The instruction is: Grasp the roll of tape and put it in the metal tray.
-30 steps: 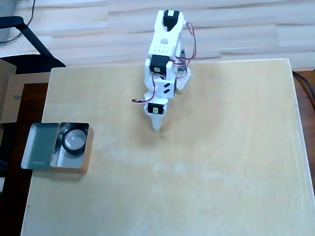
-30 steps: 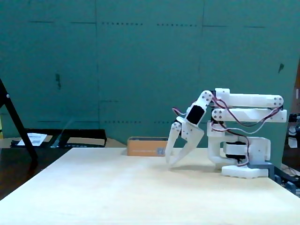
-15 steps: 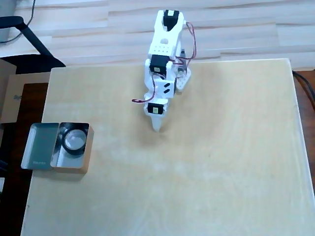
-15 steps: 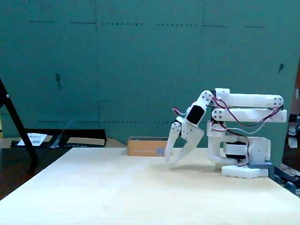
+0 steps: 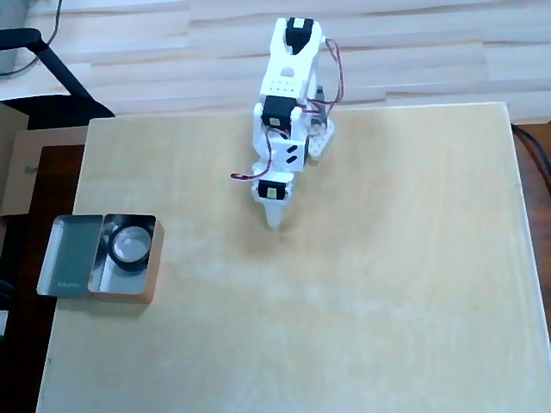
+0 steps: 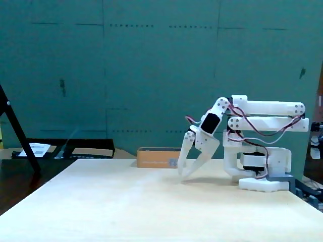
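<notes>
So the gripper (image 6: 180,174) is parked with its tips pointed down at the table (image 5: 344,301), right at or just above the wood, and in the fixed view the two fingers (image 6: 184,151) are spread a little at the top and nearly meet at the tips, so it's a narrow gap with nothing between them. In the overhead view the gripper (image 5: 275,224) sits just in front of the white arm (image 5: 288,95), which is folded back on itself over its base. Nothing stands between it and the far side of the table, just bare wood. The roll of tape (image 5: 127,248) is already lying flat inside the metal tray (image 5: 151,275), way off at the left edge of the table in the overhead view, well apart from the gripper. A flat grey-green lid (image 5: 71,255) adjoins the tray on its left. From the side the tray only reads as a low orange-looking box (image 6: 156,157) behind the gripper, and the tape can't be seen there. There's a black stand leg (image 6: 20,135) at the left and some cardboard (image 5: 21,172) off the table edge. Compared with a second ago, nothing has budged: arm, gripper, tape and tray all sit exactly the same.
</notes>
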